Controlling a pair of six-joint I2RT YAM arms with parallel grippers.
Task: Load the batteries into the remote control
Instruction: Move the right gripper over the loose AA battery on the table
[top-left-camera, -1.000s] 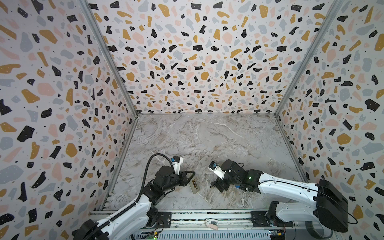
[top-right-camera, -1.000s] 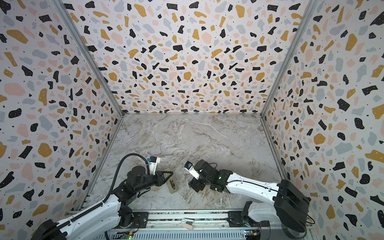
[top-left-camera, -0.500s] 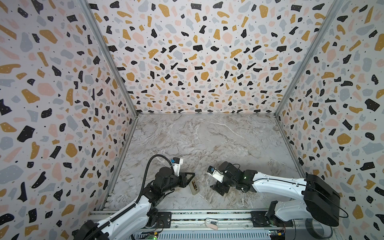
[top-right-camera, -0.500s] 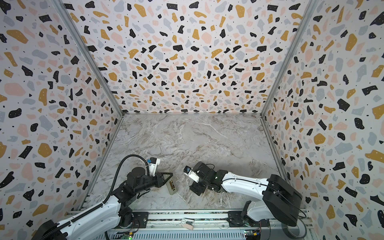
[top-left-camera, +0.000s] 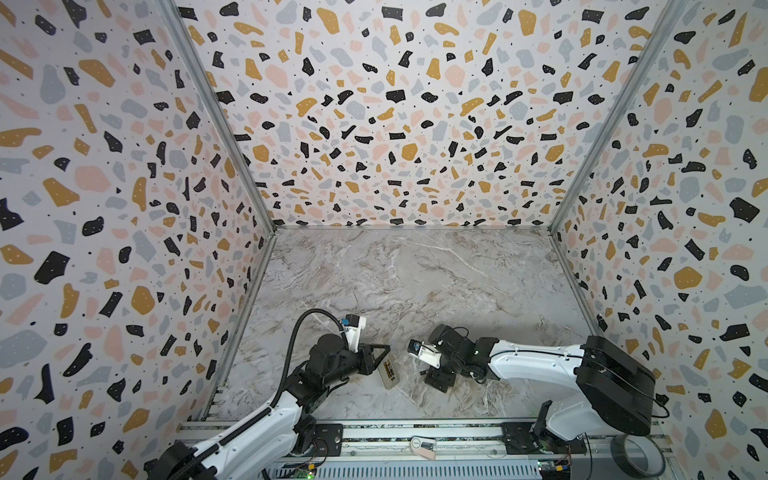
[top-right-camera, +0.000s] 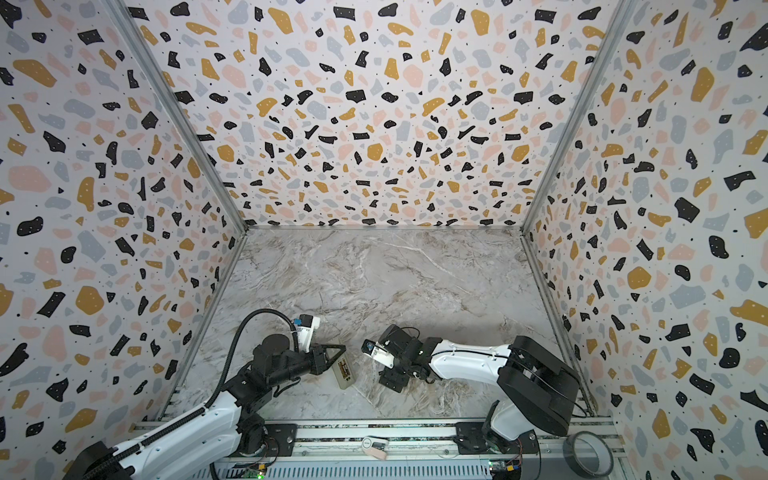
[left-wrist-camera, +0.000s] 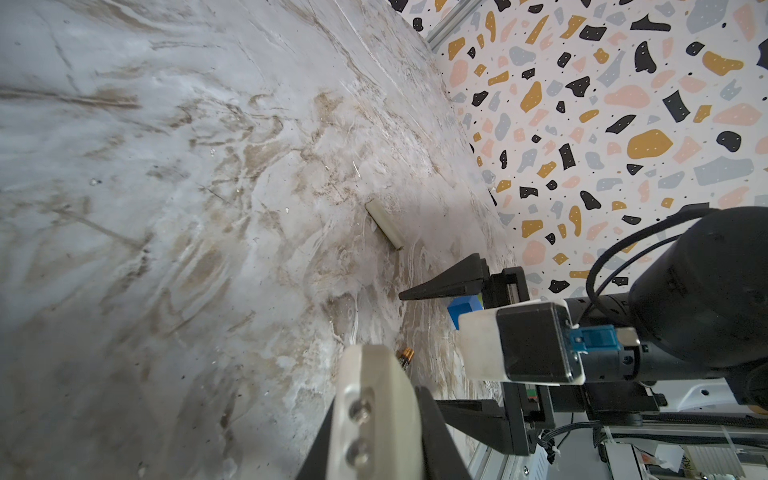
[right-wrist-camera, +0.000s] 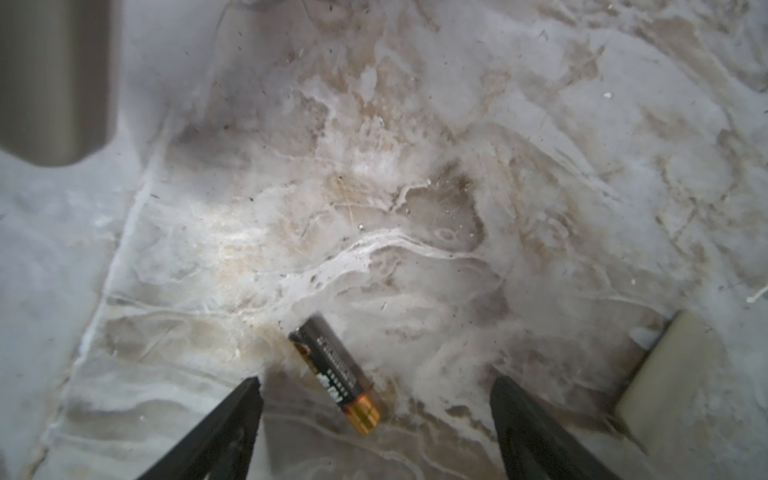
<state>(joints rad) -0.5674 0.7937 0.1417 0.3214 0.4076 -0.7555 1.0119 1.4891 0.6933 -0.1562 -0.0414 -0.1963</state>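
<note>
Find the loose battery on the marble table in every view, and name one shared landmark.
Right wrist: the battery lies flat inside the open right gripper.
Left wrist: only its copper tip shows, before that gripper.
Both top views: cannot be made out.
Landmark: the right gripper, seen in all views.

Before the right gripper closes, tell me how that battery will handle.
The battery is a smooth cylinder lying on flat marble, so a nudge would probably roll it. It looks rigid and should take a firm pinch. Askew between the right gripper's open jaws, it may swivel as they close.
</note>
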